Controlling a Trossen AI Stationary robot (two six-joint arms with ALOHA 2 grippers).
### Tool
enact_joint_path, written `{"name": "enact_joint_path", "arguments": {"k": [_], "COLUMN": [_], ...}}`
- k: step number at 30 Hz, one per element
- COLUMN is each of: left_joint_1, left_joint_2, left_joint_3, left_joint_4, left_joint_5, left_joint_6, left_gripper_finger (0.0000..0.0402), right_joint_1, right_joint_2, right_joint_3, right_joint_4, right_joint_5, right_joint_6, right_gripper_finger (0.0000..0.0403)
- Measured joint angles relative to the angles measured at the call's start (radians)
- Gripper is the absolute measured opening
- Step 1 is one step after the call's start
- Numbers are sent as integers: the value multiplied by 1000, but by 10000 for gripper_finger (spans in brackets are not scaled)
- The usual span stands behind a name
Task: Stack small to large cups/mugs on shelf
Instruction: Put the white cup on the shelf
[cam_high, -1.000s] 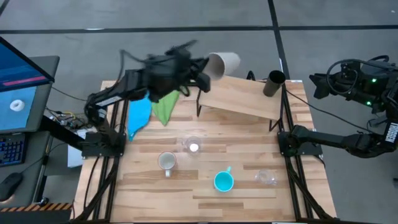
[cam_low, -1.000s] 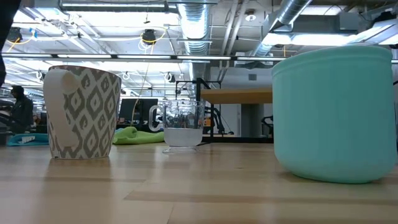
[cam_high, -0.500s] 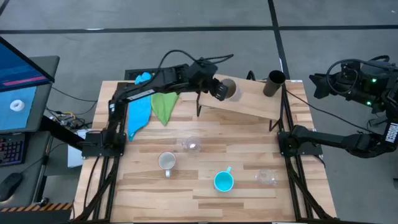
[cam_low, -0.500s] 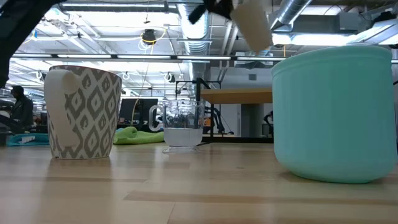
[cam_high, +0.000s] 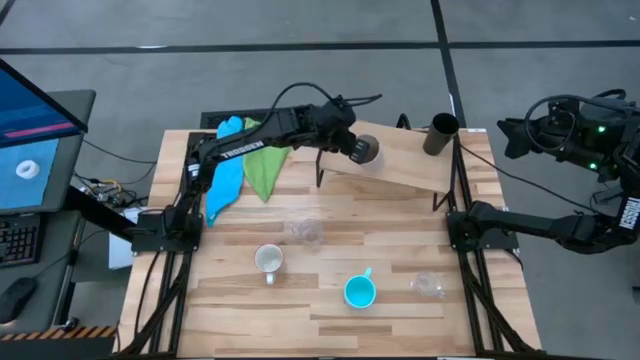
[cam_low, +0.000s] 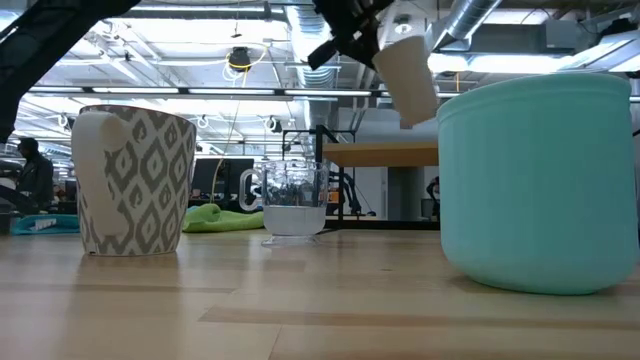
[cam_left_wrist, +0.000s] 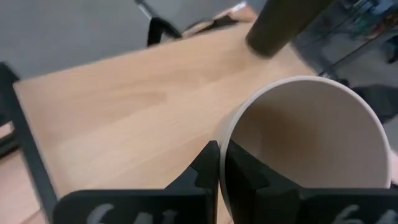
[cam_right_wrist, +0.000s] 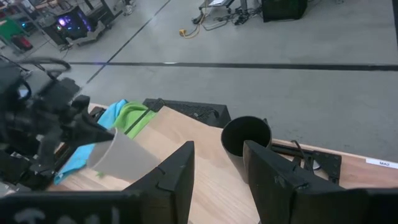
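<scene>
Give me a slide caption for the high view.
Left gripper holds the beige tumbler over the shelf, near the black cup.

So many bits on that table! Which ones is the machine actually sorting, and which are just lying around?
Part of the job:
- beige tumbler, gripped by the left tool over the shelf
- tall black cup, on the shelf
- patterned white mug
- cyan mug
- two clear cups

Just lying about:
- blue cloth
- green cloth
</scene>
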Motion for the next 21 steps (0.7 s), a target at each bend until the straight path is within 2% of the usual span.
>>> {"name": "enact_joint_path", "arguments": {"k": [21], "left_joint_1": [5], "left_joint_2": [27], "left_joint_3": [-1], "left_joint_4": [-20], "left_joint_5": [-7], "left_joint_6": [0], "left_gripper_finger": [4], "right_joint_1": [0], "right_joint_2": [0], "right_joint_3": [0], "right_joint_4": [0], "right_joint_5": [0], "right_joint_6": [-8], "right_gripper_finger": [159]}}
